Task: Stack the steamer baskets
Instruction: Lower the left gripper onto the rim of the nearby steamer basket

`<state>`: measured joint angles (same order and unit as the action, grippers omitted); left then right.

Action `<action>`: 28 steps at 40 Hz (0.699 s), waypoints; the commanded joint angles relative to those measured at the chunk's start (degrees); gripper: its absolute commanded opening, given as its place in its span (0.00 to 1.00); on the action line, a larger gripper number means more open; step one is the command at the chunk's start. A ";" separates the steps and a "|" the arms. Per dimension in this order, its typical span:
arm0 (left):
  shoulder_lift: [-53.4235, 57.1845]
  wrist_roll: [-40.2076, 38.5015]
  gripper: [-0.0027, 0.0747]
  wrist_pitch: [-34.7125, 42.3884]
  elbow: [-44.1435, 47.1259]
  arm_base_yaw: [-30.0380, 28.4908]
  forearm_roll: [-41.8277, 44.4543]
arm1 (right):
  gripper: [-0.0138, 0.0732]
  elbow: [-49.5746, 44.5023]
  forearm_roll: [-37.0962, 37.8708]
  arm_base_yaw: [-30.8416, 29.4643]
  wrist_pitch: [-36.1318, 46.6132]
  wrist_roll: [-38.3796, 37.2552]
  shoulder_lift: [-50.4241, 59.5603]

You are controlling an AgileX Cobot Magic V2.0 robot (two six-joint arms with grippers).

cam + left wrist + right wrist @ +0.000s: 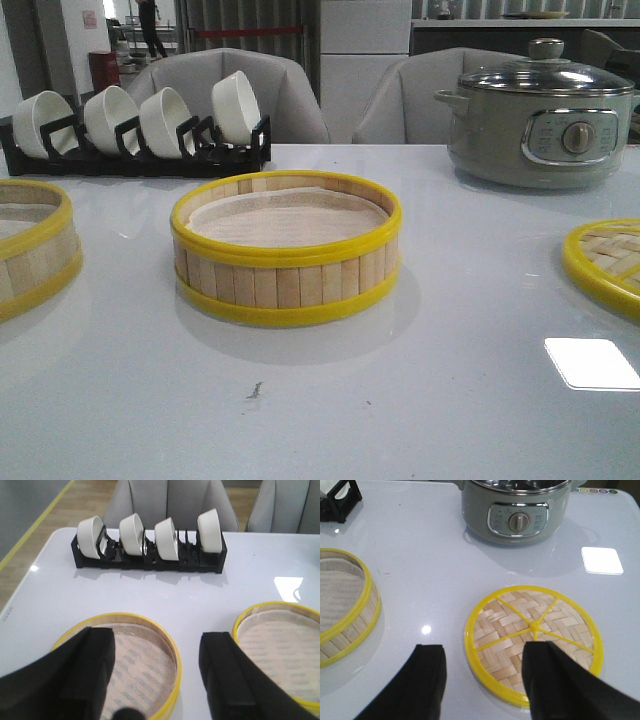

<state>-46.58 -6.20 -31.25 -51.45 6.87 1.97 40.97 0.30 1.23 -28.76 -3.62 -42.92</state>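
One steamer basket point(286, 250) with pale slats, yellow rims and a whitish liner stands mid-table; it also shows in the left wrist view point(280, 645) and the right wrist view point(342, 610). A second steamer basket point(30, 245) stands at the left edge. In the left wrist view this second basket point(140, 660) lies under my open, empty left gripper point(156, 652), whose jaws straddle its rim. My right gripper point(485, 665) is open and empty above the edge of the flat woven lid point(535, 635). Neither gripper shows in the front view.
A grey electric pot point(540, 115) stands at the back right. A black rack of white bowls point(140, 125) stands at the back left. The woven lid point(605, 262) lies at the right edge. Chairs stand behind the table.
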 commanded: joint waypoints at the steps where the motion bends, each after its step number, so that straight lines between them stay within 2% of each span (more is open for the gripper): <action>1: -1.06 -0.21 0.62 3.04 -1.84 0.73 -0.80 | 0.67 2.09 0.84 -0.05 3.84 0.26 -1.11; 6: -3.63 -0.21 0.62 2.66 -1.84 2.25 -1.35 | 0.67 2.09 0.84 -0.05 3.90 0.26 -2.12; 12: -8.70 -0.21 0.53 3.15 -1.84 3.08 -2.95 | 0.67 2.09 0.84 -0.05 4.32 0.26 -3.37; 28: -26.31 -0.21 0.53 11.43 -1.95 4.73 -2.98 | 0.67 2.09 0.84 -0.05 5.90 0.26 -5.22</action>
<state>-71.00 -6.20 -26.23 -51.45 11.23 -0.51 40.97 0.30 1.23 -27.75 -3.62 -48.16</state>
